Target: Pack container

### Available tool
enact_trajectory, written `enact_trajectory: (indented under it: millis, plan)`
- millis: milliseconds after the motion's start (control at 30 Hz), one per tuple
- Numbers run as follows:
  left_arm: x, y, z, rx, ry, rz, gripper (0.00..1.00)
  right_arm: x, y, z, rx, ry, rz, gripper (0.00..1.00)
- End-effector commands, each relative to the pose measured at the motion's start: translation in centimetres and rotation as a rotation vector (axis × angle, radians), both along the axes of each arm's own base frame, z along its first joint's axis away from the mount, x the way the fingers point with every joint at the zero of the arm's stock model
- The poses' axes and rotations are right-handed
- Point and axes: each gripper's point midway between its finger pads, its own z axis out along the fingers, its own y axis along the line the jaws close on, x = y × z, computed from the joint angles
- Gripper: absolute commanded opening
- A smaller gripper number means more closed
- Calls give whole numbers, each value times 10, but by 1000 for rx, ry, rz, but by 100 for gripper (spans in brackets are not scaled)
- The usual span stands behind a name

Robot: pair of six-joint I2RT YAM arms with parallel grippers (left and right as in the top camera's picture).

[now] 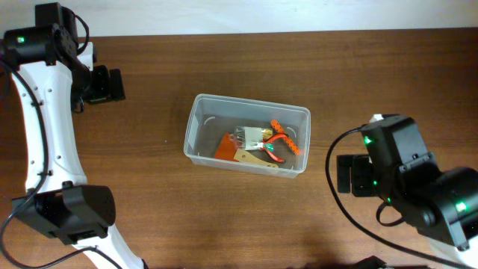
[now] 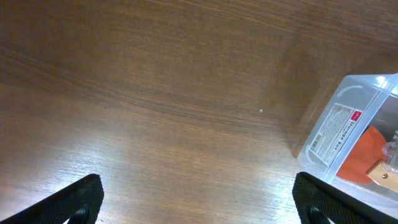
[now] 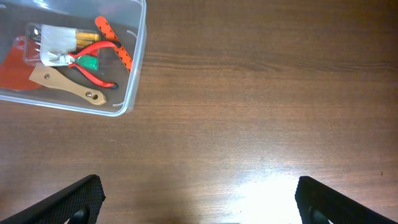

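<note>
The container is a clear shallow plastic bin in the middle of the wooden table. Inside lie red-handled pliers, an orange perforated strip, a flat orange piece, a pale wooden piece and a small clear packet. My left gripper is at the far left, open over bare wood, well away from the bin. My right gripper is open to the right of the bin, also empty. The left wrist view catches a container corner; the right wrist view has the container at upper left.
The table's far edge runs along the top of the overhead view. A white label is stuck on the bin's wall. A black cable loops beside the right arm.
</note>
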Motion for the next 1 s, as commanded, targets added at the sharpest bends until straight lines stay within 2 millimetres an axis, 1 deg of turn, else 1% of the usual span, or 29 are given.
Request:
enact_trajectory:
  millis: [0, 133, 200, 333, 400, 433, 500, 567, 667, 733, 967]
  plan:
    - [0, 4, 4, 12, -11, -4, 99, 1, 1, 1, 18, -6, -19, 99]
    - [0, 4, 4, 12, -11, -4, 99, 7, 2, 9, 35, -63, -23, 99]
    - [0, 4, 4, 12, -11, -4, 99, 10, -1, 18, 38, -121, -34, 99]
    - [0, 4, 4, 12, -11, -4, 99, 18, -8, 46, 71, -325, -33, 99]
    - [0, 4, 4, 12, -11, -4, 99, 21, -14, 54, 105, -425, -46, 99]
    - [0, 4, 4, 12, -11, -4, 99, 22, -17, 55, 127, -465, -59, 99]
    - [0, 4, 4, 12, -11, -4, 99, 22, -19, 51, 171, -523, -59, 99]
    - [0, 4, 4, 12, -11, -4, 99, 22, -21, 41, 223, -570, -64, 99]
    - [0, 4, 4, 12, -11, -4, 99, 21, -19, 27, 296, -647, -48, 99]
    - [0, 4, 4, 12, -11, -4, 99, 20, -18, 23, 325, -693, -32, 99]
    - [0, 4, 4, 12, -11, -4, 99, 8, -19, 7, 345, -859, -6, 99]
